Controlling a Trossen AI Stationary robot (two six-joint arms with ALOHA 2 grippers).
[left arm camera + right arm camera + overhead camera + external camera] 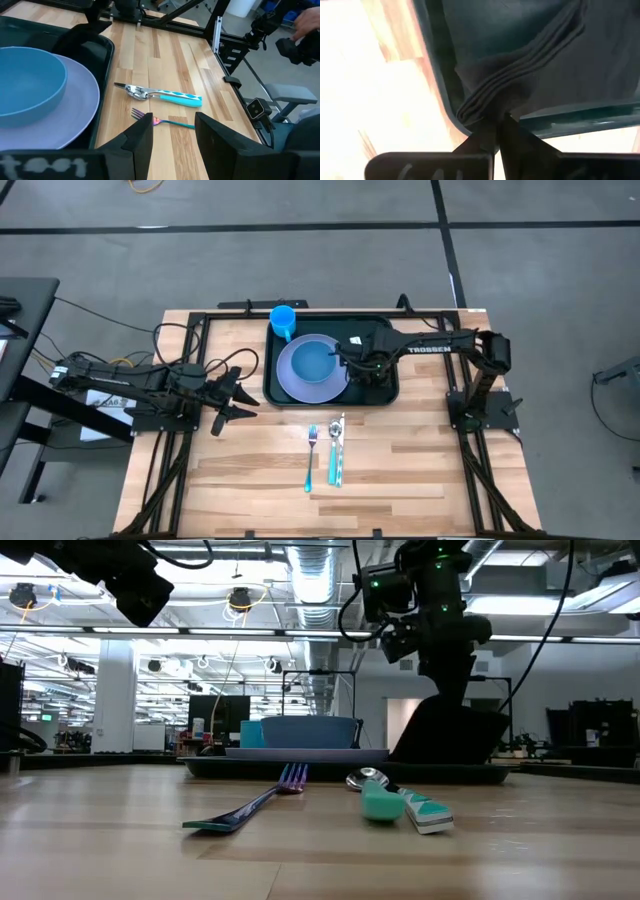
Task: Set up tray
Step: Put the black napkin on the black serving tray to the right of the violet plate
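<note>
1. Right gripper [497, 131] is pressed together on a folded dark cloth [520, 75], pinched at its corner over the tray [380, 395].
2. Seen from above, the right gripper [352, 366] is placed over the tray's right half, at about 3 o'clock from the plate [300, 390].
3. White lettering reading "TROSSEN" is seen on the right arm [440, 346].
4. The tray, dark green with a raised rim, is found at the table's [250, 480] far middle, at 12 o'clock from the cutlery.
5. A lilac plate is set on the tray's left half, and a blue bowl [316, 361] is rested on it.
6. A blue cup [284, 320] is stood at about 11 o'clock from the plate, at the tray's far left corner.
7. A fork [311, 458] and a teal-handled spoon [336, 450] are laid side by side on the bare wood, the fork at 9 o'clock from the spoon.
8. The left gripper [226, 398] is held spread and empty above the table, at 9 o'clock from the tray.
9. A white label on the left arm is seen, but its writing cannot be read.
</note>
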